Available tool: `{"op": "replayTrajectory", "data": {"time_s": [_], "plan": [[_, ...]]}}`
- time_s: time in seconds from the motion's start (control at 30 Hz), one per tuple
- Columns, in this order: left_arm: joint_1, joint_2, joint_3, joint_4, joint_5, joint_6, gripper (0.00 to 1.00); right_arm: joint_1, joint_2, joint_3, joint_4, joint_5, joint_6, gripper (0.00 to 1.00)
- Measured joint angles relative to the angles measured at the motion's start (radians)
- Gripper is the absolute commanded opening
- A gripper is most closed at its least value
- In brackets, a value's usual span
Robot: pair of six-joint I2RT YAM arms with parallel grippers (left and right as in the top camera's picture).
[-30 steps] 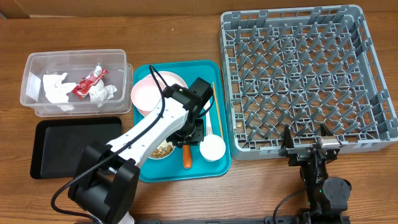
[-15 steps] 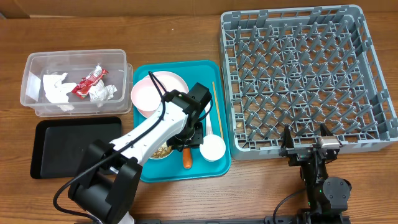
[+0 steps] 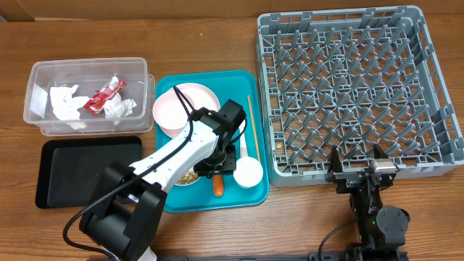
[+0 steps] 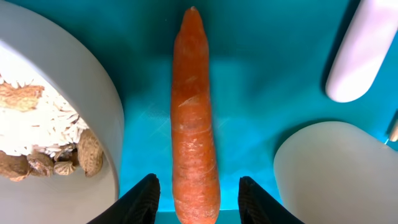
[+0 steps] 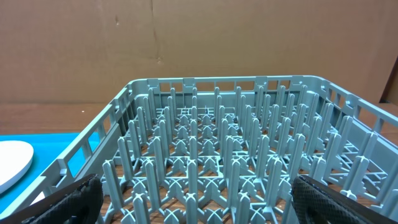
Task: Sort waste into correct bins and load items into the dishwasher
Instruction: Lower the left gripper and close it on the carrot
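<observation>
Since the frame one second back, the left arm is edging toward the near side of the teal tray [image 3: 168, 81], and the left fingers [image 4: 142, 198] are spreading. They are now standing apart, one on either side of the carrot [image 4: 196, 124] at its thick end. A sliver of teal is showing on each side, so nothing is being held.

We are reading the step in hand as picking up the carrot as waste. The next move is calling for a short descent, a close across the carrot's width, a straight lift, then a carry left to the black tray [image 3: 87, 170]. The clear tub [image 3: 32, 94] is already holding napkins and a wrapper.

Room is tight. The rice bowl [image 4: 93, 93] is sitting just beside the carrot on one side, its rim near one finger. The white bowl [image 4: 336, 174] is lying near on the other side. The tray lip needs clearing on the way out.

The right fingers [image 5: 74, 196] are standing wide at the near wall of the dish rack [image 3: 348, 94], well apart from that path.
</observation>
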Motion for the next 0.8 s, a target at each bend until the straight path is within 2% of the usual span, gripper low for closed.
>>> {"op": "replayTrajectory", "data": {"time_s": [0.8], "plan": [[-0.024, -0.004, -0.045, 0.066, -0.004, 0.002, 0.43, 0.0, 0.0, 0.0, 0.0, 0.0, 0.0, 1.0]]}}
